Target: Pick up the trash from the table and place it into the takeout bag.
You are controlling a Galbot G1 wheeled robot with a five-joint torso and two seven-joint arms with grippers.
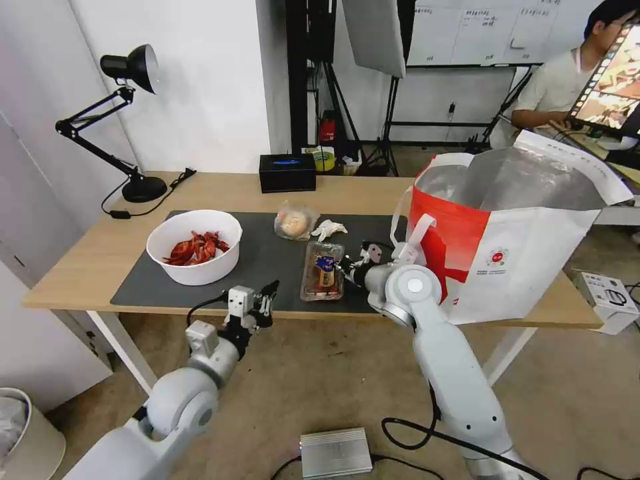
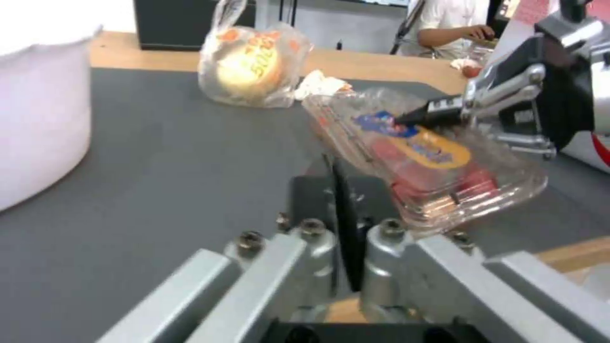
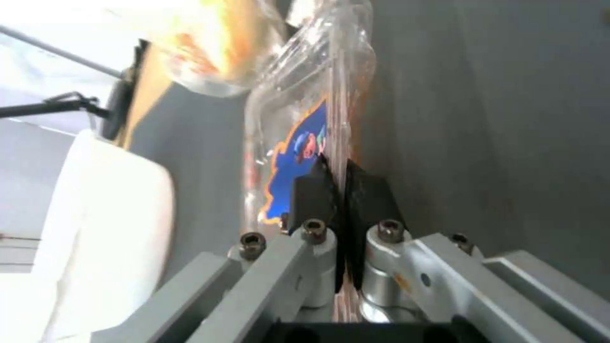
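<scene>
The tabletop is covered at its middle by a dark grey mat. The takeout bag is stood open at the tabletop's right end. On the mat's left part the white bowl of crayfish shells is set, with the bagged bun and crumpled tissue farther back. The clear plastic tray is pinched at its edge by the closed right claw and tilted above the mat. The left claw is slightly open, empty, at the tabletop's near edge.
</scene>
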